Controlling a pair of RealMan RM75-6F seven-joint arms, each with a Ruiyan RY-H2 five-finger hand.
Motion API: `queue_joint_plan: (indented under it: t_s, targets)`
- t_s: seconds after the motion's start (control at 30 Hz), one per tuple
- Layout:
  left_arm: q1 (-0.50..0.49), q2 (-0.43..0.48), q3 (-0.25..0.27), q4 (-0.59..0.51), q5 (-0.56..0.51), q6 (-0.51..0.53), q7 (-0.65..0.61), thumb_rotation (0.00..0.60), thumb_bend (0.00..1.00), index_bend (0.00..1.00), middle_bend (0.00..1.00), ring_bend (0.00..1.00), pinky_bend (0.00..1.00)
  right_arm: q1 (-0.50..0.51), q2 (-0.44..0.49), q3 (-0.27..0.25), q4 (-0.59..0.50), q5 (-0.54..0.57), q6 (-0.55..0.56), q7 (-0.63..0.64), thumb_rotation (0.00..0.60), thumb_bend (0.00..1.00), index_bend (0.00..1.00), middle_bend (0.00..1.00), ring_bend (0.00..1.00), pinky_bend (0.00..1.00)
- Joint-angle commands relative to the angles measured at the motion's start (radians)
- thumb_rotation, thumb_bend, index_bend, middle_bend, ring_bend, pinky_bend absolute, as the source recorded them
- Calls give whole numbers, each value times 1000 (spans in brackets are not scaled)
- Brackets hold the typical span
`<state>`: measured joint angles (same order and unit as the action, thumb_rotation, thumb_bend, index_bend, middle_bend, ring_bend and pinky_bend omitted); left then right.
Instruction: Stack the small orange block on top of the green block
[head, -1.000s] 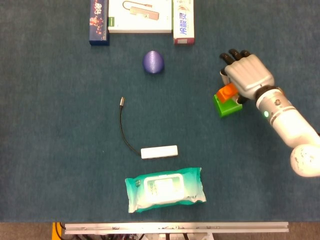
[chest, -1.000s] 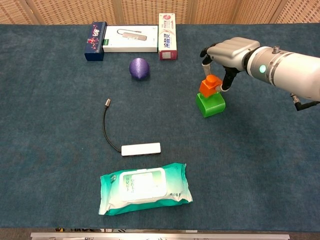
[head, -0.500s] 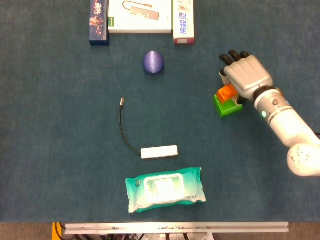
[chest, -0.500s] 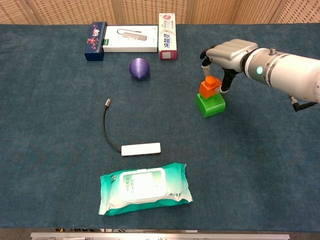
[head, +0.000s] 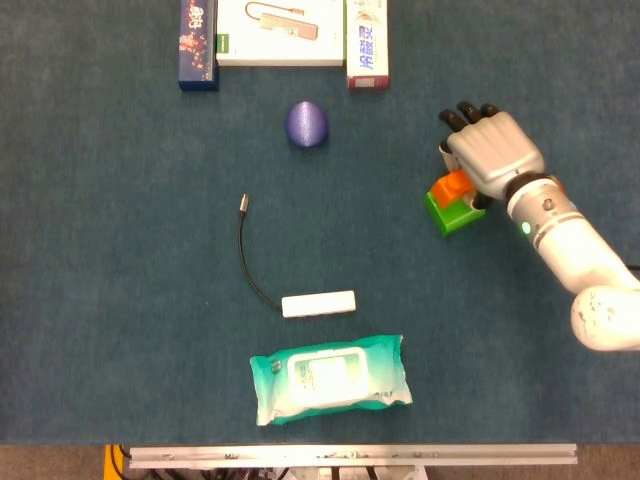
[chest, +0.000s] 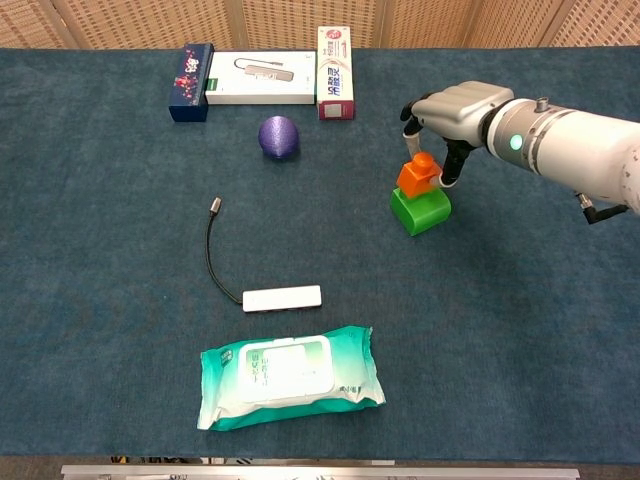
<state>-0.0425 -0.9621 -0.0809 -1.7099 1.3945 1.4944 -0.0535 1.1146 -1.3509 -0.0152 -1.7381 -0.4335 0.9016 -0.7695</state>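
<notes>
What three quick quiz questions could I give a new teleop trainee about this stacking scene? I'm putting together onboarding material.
1. True or false: the orange block sits on the green block.
2. Which hand is at the blocks? A) left B) right
3. Fill in: the purple ball lies to the ___ of the blocks in the chest view.

Key: 1 true, though the right hand's fingers are still around the orange block, so it is not clearly released. 2 B; the left hand shows in neither view. 3 left.
</notes>
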Motion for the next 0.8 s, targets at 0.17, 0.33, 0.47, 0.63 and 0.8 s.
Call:
queue_joint_plan:
  t_s: [0.17,0.33,0.47,0.63,0.8]
  targets:
    - [2,2,-1,1,4,4,-10,600,110,534,444,306,386,1,8,5,-11,-9,5,12,600,268,569,114,7,147]
    - [4,6,1,1,8,7,-14,600,110,533,444,306,386,10,14,2,-27,-1,18,0,600,268,569,118,7,147]
    - [5,6,1,0,7,7,-12,600,110,534,444,306,386,20,7,-6,-22,25,15,-15,600,268,569,117,7,147]
    - [3,7,1,-1,4,3,-11,600,111,537,444,306,386,29,2,-11,-15,45,14,-24,600,268,569,117,7,147]
    - [3,8,1,-2,5,2,-11,600,110,537,444,306,386,34,1,-15,-13,51,16,-28,600,268,569,118,7,147]
